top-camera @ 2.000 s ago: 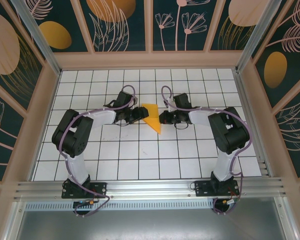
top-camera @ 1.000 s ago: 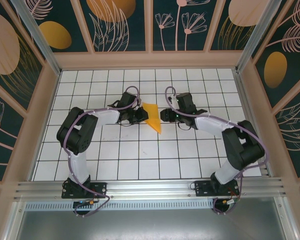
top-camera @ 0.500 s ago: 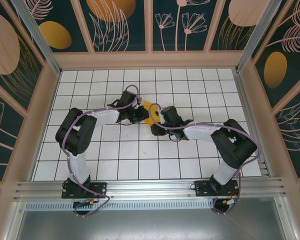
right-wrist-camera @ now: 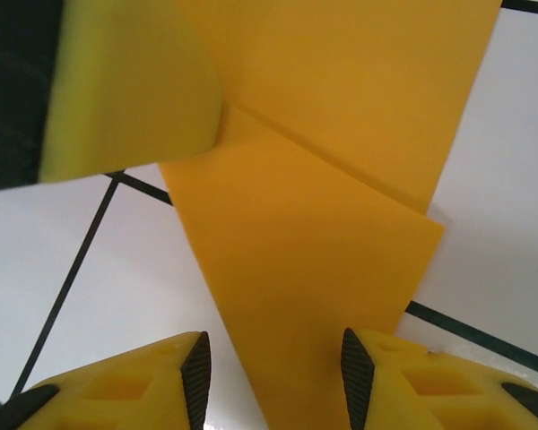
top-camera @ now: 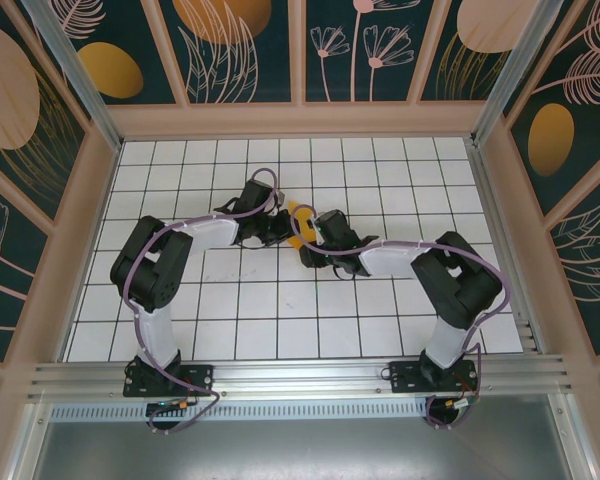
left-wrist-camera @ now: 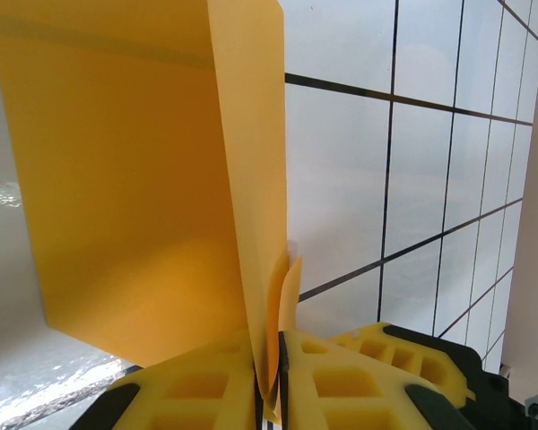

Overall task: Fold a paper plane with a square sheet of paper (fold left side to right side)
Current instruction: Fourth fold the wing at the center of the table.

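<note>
- White, black-gridded table (top-camera: 280,320) is boxed in by teal flower-print walls (top-camera: 250,60).
- Folded orange paper (left-wrist-camera: 134,197) is clamped mid-table by the left gripper (left-wrist-camera: 269,381).
- Right gripper (right-wrist-camera: 269,376) is seen spread apart beside the paper.

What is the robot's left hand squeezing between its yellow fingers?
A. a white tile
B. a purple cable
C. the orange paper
C: in the left wrist view the left gripper has its yellow fingers pressed together on the bottom edge of the orange paper, which stands up between them.
</note>
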Controlling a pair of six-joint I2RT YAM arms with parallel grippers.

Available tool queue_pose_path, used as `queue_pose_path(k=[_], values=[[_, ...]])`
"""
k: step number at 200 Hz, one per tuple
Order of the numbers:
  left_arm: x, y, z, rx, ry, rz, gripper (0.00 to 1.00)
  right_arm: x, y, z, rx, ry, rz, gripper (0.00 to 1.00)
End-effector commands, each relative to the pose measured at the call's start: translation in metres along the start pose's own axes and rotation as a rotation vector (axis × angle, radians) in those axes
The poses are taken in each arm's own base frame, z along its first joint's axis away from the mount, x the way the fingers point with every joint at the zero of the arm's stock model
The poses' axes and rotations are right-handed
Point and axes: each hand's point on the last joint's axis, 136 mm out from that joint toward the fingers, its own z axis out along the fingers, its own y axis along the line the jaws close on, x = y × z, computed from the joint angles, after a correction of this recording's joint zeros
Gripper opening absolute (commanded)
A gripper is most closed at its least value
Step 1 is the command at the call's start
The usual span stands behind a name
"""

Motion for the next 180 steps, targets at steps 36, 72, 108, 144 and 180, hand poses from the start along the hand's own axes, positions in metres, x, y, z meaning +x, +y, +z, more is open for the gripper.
queue_pose_path(k=[36, 72, 108, 144, 180], values=[[-0.008, -0.025, -0.009, 0.055, -0.02, 0.024, 0.16, -0.002, 0.002, 0.005, 0.028, 0.004, -0.033, 0.39], [-0.009, -0.025, -0.009, 0.054, -0.023, 0.024, 0.16, 0.003, 0.0, 0.006, 0.031, 0.014, -0.029, 0.34], [-0.009, -0.025, -0.01, 0.048, -0.025, 0.027, 0.17, 0.008, -0.002, 0.007, 0.04, 0.027, -0.027, 0.31], [-0.011, -0.025, -0.012, 0.036, -0.034, 0.036, 0.18, 0.014, -0.002, 0.008, 0.035, 0.041, -0.019, 0.25], [-0.015, -0.029, -0.014, 0.032, -0.04, 0.048, 0.33, 0.019, -0.001, 0.009, 0.02, 0.05, -0.006, 0.17]])
